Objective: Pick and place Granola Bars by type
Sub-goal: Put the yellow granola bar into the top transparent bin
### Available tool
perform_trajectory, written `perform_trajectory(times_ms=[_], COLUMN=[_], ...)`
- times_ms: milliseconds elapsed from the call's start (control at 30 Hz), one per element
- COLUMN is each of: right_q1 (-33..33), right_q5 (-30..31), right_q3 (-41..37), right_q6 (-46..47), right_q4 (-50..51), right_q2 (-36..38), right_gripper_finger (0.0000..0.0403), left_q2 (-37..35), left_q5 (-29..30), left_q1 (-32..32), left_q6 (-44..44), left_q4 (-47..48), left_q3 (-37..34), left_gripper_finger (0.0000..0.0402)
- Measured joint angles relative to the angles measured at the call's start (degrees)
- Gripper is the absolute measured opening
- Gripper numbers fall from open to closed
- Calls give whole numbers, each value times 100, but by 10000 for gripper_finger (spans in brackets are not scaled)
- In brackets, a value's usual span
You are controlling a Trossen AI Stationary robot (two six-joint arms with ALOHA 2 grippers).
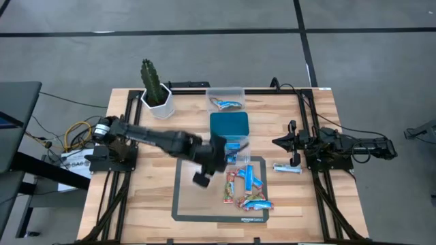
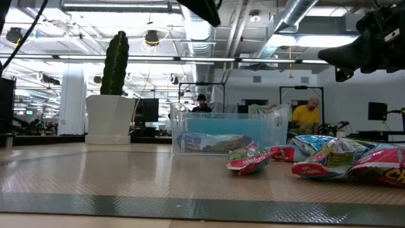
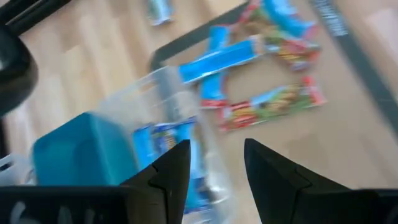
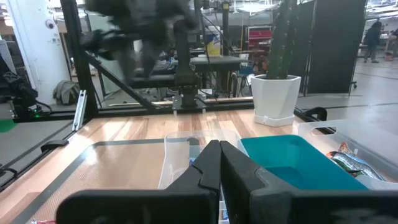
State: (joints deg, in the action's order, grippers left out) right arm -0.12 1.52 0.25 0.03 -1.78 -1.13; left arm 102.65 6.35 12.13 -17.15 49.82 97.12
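1. Jaws, in the high view: the left gripper [image 1: 219,158] reached out over the mat's [image 1: 182,204] upper edge, just beside the clear tub [image 1: 238,155] holding blue bars; its fingers could not be made out there. The right gripper [image 1: 281,142] waited at the table's right side. Granola Bars [image 1: 246,189] lay scattered on the mat, and one blue bar [image 1: 287,168] lay apart on the wood [image 1: 150,197].
2. Low view: red-wrapped bars [image 2: 250,159] lay before a clear tub [image 2: 229,133]; a cactus [image 2: 114,63] stood behind.
3. Left wrist view: fingers [image 3: 168,171] stood apart, empty, above the tub [image 3: 163,106] and bars [image 3: 271,103].
4. Right wrist view: fingers [image 4: 208,165] were pressed together, holding nothing.
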Motion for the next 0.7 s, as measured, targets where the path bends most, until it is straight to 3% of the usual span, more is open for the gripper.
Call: perform_trajectory(times_ms=[233, 467, 600, 700], right_q1=[0, 0, 0, 0], right_q5=[0, 0, 0, 0], right_q3=[0, -1, 0, 0], right_q6=[0, 0, 0, 0], right_q4=[2, 2, 2, 0], right_q2=[0, 0, 0, 1], right_gripper_finger=[0, 0, 0, 0], left_q2=[55, 50, -69, -289], left_q5=[6, 9, -2, 21], left_q1=[760, 995, 989, 989], left_q6=[661, 1100, 1115, 987], left_q4=[448, 978, 846, 249], left_q3=[-4, -52, -594, -1110], left_gripper_finger=[144, 144, 144, 144])
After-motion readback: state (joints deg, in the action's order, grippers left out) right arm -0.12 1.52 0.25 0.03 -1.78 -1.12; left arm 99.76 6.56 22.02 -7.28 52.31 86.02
